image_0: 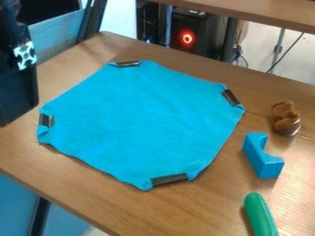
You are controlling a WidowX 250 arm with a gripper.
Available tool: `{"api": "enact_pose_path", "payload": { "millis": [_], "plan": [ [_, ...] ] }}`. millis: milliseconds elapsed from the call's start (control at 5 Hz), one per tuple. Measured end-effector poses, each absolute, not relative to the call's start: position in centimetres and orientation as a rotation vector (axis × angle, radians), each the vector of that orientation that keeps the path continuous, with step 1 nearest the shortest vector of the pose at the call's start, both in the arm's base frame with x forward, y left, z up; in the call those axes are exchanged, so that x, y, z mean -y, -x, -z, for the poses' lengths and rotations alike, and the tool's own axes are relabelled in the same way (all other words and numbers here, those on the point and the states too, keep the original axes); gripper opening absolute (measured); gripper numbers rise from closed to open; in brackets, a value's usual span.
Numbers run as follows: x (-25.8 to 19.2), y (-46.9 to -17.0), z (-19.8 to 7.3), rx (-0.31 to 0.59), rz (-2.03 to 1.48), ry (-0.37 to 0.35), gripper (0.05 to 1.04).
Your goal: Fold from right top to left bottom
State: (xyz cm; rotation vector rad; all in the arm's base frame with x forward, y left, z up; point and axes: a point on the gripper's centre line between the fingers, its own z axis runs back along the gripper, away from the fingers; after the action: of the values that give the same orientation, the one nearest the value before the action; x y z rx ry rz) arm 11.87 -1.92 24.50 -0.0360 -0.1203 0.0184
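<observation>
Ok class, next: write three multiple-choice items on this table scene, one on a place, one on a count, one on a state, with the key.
1. Where is the notched blue block?
A) Lying on the cloth
B) Between the green piece and the brown figure
C) Left of the cloth

2. How many dark strips mark the blue cloth?
A) Two
B) Three
C) Four

3. How does the cloth lie?
A) Spread out
B) Folded in half
C) Rolled up

Key:
1 B: the brown figure lies beyond it, the green piece on the near side.
2 C: one strip shows at each of four corners.
3 A: all four marked corners lie apart on the table.
</observation>
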Motion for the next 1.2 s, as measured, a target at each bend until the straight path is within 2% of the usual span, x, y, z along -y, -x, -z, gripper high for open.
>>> {"api": "enact_pose_path", "payload": {
  "millis": [200,400,600,1000,1200],
  "plan": [
    [1.9,-11.9,-24.3,0.122,-0.026,0.037,0.999],
    [3.4,-14.2,-23.5,0.188,-0.051,0.036,0.999],
    [4.8,-17.4,-22.6,0.264,-0.081,0.017,0.999],
    [6.2,-23.8,-20.5,0.327,-0.211,-0.023,0.999],
    [6.7,-26.7,-20.1,0.382,-0.305,-0.017,0.999]
  ]
}}
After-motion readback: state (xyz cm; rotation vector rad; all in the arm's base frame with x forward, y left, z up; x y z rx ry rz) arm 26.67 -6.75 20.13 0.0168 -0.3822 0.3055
